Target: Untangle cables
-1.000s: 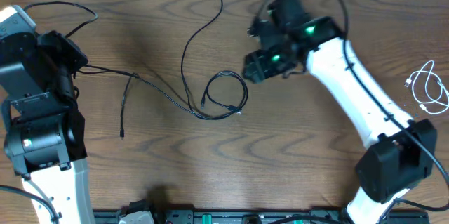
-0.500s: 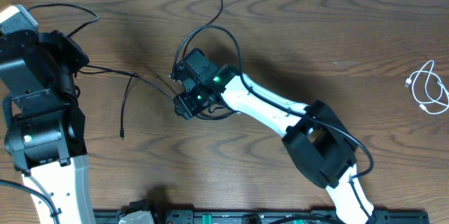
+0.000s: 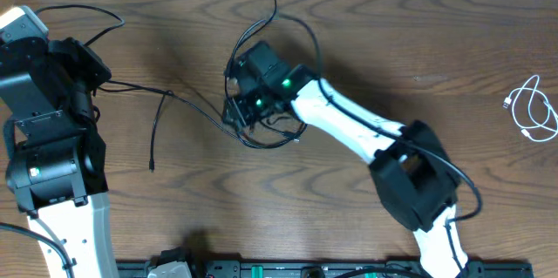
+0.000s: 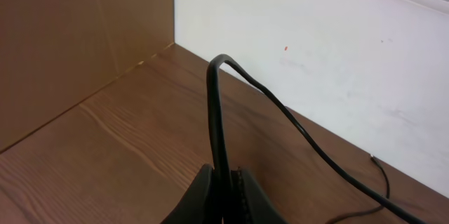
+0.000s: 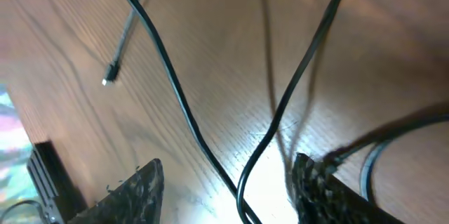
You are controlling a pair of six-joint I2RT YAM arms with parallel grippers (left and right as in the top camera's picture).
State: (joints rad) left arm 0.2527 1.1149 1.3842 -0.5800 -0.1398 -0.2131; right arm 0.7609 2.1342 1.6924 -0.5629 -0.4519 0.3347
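This looks like a robot lab. One black and white robot arm [image 3: 52, 139] and another [image 3: 349, 130] sit at a dark brown wooden counter [image 3: 174, 217], beside a plain white wall [image 4: 316, 34] and a flat brown board [image 4: 70, 34].

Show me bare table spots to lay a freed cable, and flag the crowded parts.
Free: the wide stretch between the right arm and the white cable, and the front strip between it and the left arm. Crowded: centre-left, where the black cable runs from the left gripper to loops under the right gripper.
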